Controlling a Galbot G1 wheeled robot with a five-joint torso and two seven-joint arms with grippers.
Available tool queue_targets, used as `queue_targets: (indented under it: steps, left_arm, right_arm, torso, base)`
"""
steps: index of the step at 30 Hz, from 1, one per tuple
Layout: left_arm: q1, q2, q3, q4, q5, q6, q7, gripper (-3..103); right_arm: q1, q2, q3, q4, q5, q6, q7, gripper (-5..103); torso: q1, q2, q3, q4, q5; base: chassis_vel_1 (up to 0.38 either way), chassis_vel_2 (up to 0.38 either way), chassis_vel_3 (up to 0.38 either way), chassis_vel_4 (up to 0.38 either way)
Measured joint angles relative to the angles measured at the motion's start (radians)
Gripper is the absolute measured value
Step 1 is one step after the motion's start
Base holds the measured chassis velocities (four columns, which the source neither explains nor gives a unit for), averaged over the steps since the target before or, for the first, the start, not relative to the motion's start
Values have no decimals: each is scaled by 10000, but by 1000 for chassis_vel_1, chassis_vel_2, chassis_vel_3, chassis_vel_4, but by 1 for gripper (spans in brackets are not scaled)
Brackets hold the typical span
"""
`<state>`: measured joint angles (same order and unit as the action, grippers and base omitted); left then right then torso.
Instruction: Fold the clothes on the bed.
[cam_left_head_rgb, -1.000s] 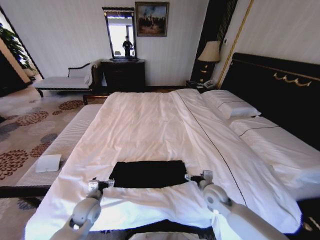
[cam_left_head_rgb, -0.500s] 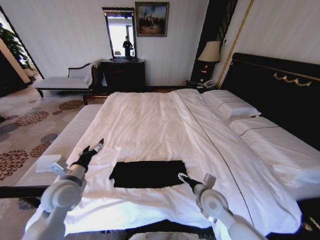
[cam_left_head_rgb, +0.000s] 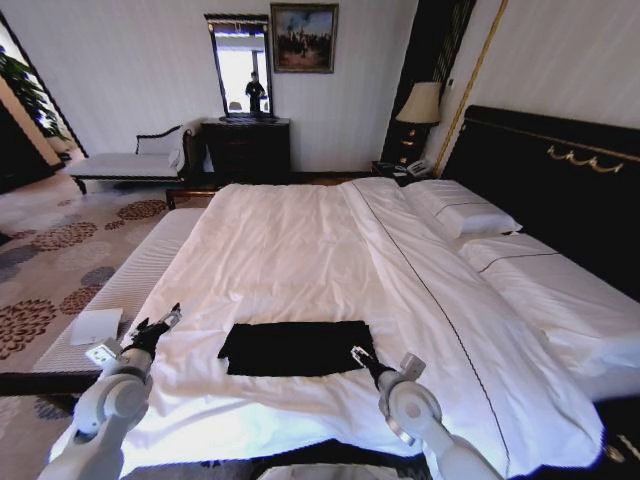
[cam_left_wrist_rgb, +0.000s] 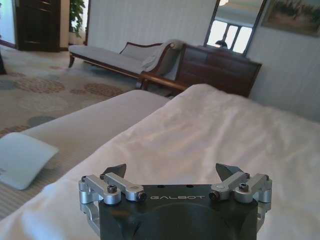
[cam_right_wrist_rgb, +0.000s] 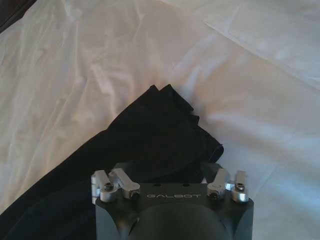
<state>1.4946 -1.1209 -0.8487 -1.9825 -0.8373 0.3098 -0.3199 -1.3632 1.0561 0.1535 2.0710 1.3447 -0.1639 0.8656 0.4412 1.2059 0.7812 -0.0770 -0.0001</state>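
The clothes (cam_left_head_rgb: 297, 347) are one black garment, folded into a flat, wide rectangle with no lettering showing; it lies on the white cover near the long side edge of the bed (cam_left_head_rgb: 300, 250) closest to the robot, roughly midway across that edge; in the right wrist view its layered corner (cam_right_wrist_rgb: 165, 125) shows stacked folds, slightly rumpled. The bed is very large, with white sheets, white pillows at the tall black gold-trimmed headboard, and a dark frame.
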Motion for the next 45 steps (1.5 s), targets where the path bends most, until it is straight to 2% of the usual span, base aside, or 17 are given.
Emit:
queue_targets:
  steps: [1,2,4,6,10,11,14,16,18,19,22,27,37,40,43,44,45]
  left_arm:
    - [23,1,39,109,120,-46,18,100]
    - [23,1,39,109,120,-46,18,100]
    - [90,-32,150,344,406,-196,55,100]
    - [118,-51,191,407,496,-250,76,100]
    - [311,-144,420,724,773,-484,265,100]
    - [311,-144,420,724,773,-484,265,100]
    - [431,-112,540,985,749,-412,827,100]
    - [434,-77,640,1144,825,-385,909,100]
    - [439,-21,833,1361,1043,-371,962,100]
    - [439,-21,833,1361,1043,-371,962,100]
    - [563,59,1401,1725,2021,-458,1122,100]
    - [649,-13,1694,1823,2594,-556,1225,100]
    - [839,39,1465,1699,2474,-667,1226,100]
    - [884,27,1399,1458,1847,-668,1227,100]
    - [929,-164,1381,529,-180,-637,1148,100]
    - [929,-164,1381,529,-180,-637,1148,100]
    - [954,-297,1414,126,-828,-637,1054,100]
  right_arm:
    - [-5,23,6,-6,-23,14,-14,70]
    - [-5,23,6,-6,-23,14,-14,70]
    - [-5,67,27,-19,-58,45,-28,58]
    - [-1,76,31,-27,-65,51,-28,58]
    - [-15,104,45,-97,-173,67,14,37]
    - [-15,104,45,-97,-173,67,14,37]
    - [-181,48,111,-76,-315,73,64,21]
    - [-249,2,150,-32,-358,74,81,21]
    - [-312,-70,209,14,-422,74,109,10]
    - [-312,-70,209,14,-422,74,109,10]
    - [-392,-254,362,84,-561,74,151,1]
    - [-518,-379,480,161,-675,49,140,0]
    - [-653,-343,491,-95,-1064,-16,-49,0]
    - [-738,-276,427,-45,-1481,-46,-249,5]
    - [-815,-178,401,95,-2004,51,-520,21]
    - [-815,-178,401,95,-2004,51,-520,21]
    - [-843,-158,419,171,-2059,93,-550,27]
  torso:
    - [0,0,0,-1,-1]
    - [0,0,0,-1,-1]
    - [0,0,0,-1,0]
    - [0,-1,0,-1,-1]
    - [0,-1,0,-1,0]
    - [0,-1,0,-1,0]
    - [0,0,0,0,1]
    - [0,0,-1,-1,1]
    - [0,-1,0,-1,1]
    - [0,-1,0,-1,1]
    - [0,-1,0,0,1]
    - [0,-1,0,-1,0]
    - [0,-1,0,0,1]
    - [0,-1,0,0,0]
    - [0,-1,-1,-1,0]
    - [0,-1,-1,-1,0]
    - [0,-1,0,-2,2]
  base:
    - [0,0,0,0]
    - [0,0,0,0]
    - [0,0,0,0]
    - [0,0,0,0]
    - [0,0,0,0]
    - [0,0,0,0]
    - [0,0,0,0]
    - [0,0,0,0]
    - [0,0,0,0]
    - [0,0,0,0]
    - [0,0,0,0]
    - [0,0,0,0]
    - [0,0,0,0]
    - [0,0,0,0]
    - [0,0,0,0]
    - [0,0,0,0]
    - [0,0,0,0]
